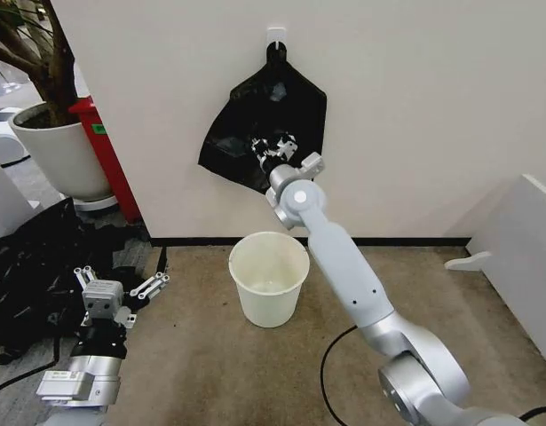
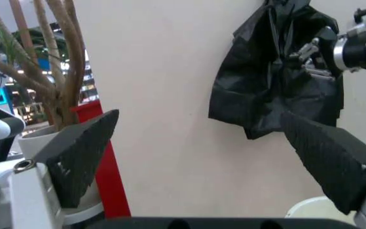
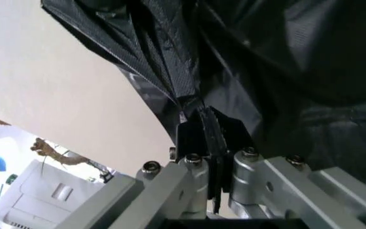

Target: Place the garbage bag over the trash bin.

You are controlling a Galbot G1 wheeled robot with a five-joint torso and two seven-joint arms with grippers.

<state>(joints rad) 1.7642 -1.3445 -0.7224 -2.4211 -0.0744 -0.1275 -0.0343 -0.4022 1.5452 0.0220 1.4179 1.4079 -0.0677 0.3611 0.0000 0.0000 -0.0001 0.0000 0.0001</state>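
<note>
From the head view, the right gripper [image 1: 274, 151] is reaching up the wall and pinching into the middle of the bag [image 1: 246, 133], which is hanging from a white hook [image 1: 276, 35] above the bin [image 1: 268, 277]. The risk here is plain: that bag is hanging by its top from the hook, so a straight pull away could be stretching or tearing the thin plastic instead of lifting it off, and a pinch on one small fold could be slipping loose. The left gripper [image 1: 122, 288] is waiting high over the floor beside a black plastic heap [image 1: 28, 266], jaws spread wide and holding nothing. The left wrist view is showing those wide black pads [image 2: 78, 155] framing the wall, with the bag [image 2: 259, 90] looking glossy, crumpled and drooping to a point, the right gripper [image 2: 310, 55] biting into its side, and a plant [image 2: 43, 62] standing off by a red post [image 2: 103, 157]. The right wrist view is putting us right at the grip: the gripper [image 3: 202, 129] is clamped tight on a gathered pleat of the bag [image 3: 170, 62], wrinkled film fanning out above it against the pale wall.
</note>
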